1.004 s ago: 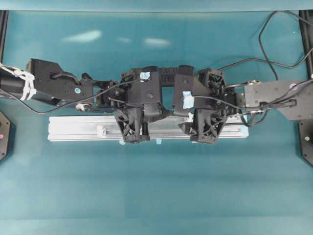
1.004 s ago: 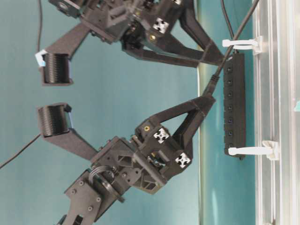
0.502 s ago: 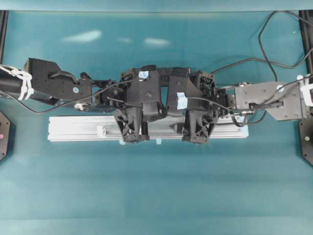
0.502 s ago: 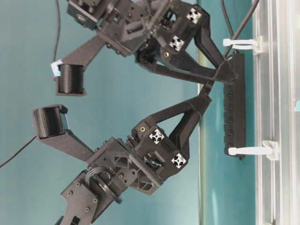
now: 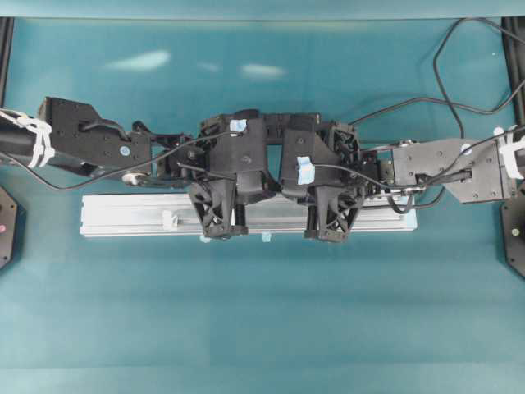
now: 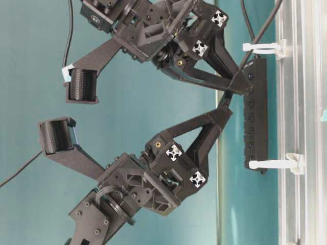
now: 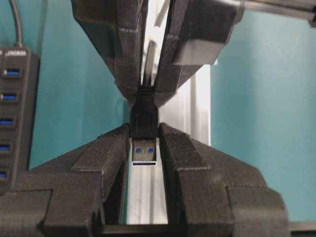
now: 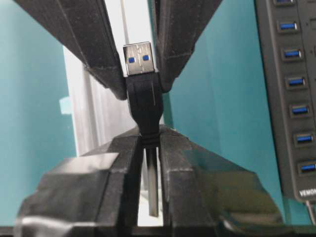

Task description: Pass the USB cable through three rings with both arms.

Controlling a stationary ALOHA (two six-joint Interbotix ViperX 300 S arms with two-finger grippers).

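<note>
In the left wrist view my left gripper (image 7: 144, 132) is shut on the black body of the USB cable's plug (image 7: 144, 150), whose metal end with blue inserts points back between the fingers. My right gripper (image 8: 150, 141) faces it tip to tip and is shut on the USB cable (image 8: 144, 101) at its strain relief, just behind the plug. At table level the two gripper tips meet above the silver rail (image 6: 301, 102), between two white rings (image 6: 261, 47) (image 6: 271, 164). The cord (image 6: 258, 38) runs up past the upper ring. Overhead, another ring (image 5: 170, 219) stands on the rail's left part.
A black multi-port hub strip (image 6: 255, 115) lies on the teal table alongside the rail, close under the gripper tips; it also shows as a hub (image 8: 291, 98) beside my right fingers. Loose black robot cables (image 5: 447, 74) loop at the back right.
My right arm has moved left toward the left gripper, and its jaws have closed from wide open onto the cable behind the plug. The left gripper has kept its hold and place.
</note>
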